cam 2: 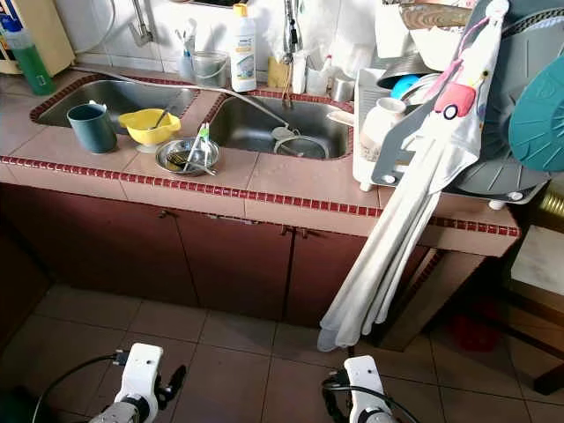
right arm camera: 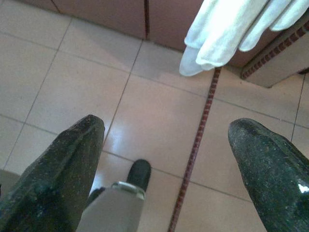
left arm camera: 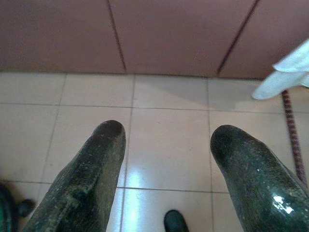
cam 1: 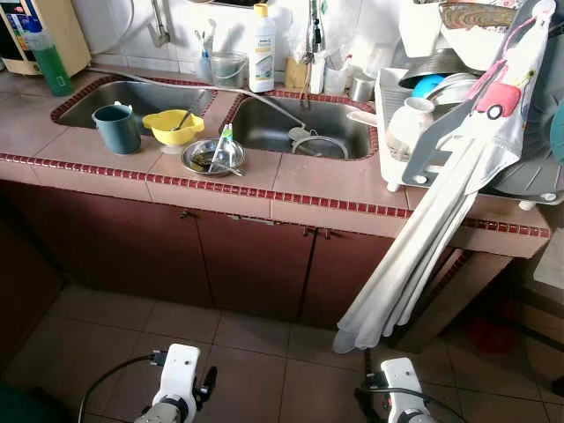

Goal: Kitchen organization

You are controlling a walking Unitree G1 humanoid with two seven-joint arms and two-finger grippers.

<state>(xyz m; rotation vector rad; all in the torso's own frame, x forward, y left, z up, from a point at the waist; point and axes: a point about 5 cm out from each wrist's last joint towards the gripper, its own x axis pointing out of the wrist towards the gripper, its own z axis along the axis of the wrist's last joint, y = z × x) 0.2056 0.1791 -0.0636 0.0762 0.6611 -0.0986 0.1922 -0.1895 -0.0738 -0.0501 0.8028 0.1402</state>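
left eye view looks down on a tiled counter (cam 1: 317, 189) edged with a dark red mosaic strip, over brown cabinet doors (cam 1: 251, 264). two steel sink basins are set into it: the left basin (cam 1: 132, 99) and the right basin (cam 1: 300, 123). on the counter in front of the left basin stands a teal mug (cam 1: 117, 129), just beside it a yellow bowl (cam 1: 173, 127) with a utensil in it, and next to that a small steel bowl (cam 1: 211, 157) holding cutlery and a green-handled piece. behind the divider between the basins stands a white bottle with a yellow cap (cam 1: 261, 50); its label carries print too small to read. a green bottle (cam 1: 48, 62) stands at the far left by a beige appliance, whose markings are not legible either. to the right of the sinks a dish rack (cam 1: 458, 123) is stacked with plates, bowls and a white jug, and a white cloth (cam 1: 423, 238) with a red car motif near its top hangs from it down past the counter edge toward the floor.

both arms hang low over the floor tiles. left wrist view shows the left gripper (left arm camera: 166, 159) with its fingers spread apart and nothing between them. right wrist view shows the right gripper (right arm camera: 166, 154) likewise parted and empty, the cloth's lower end above it.
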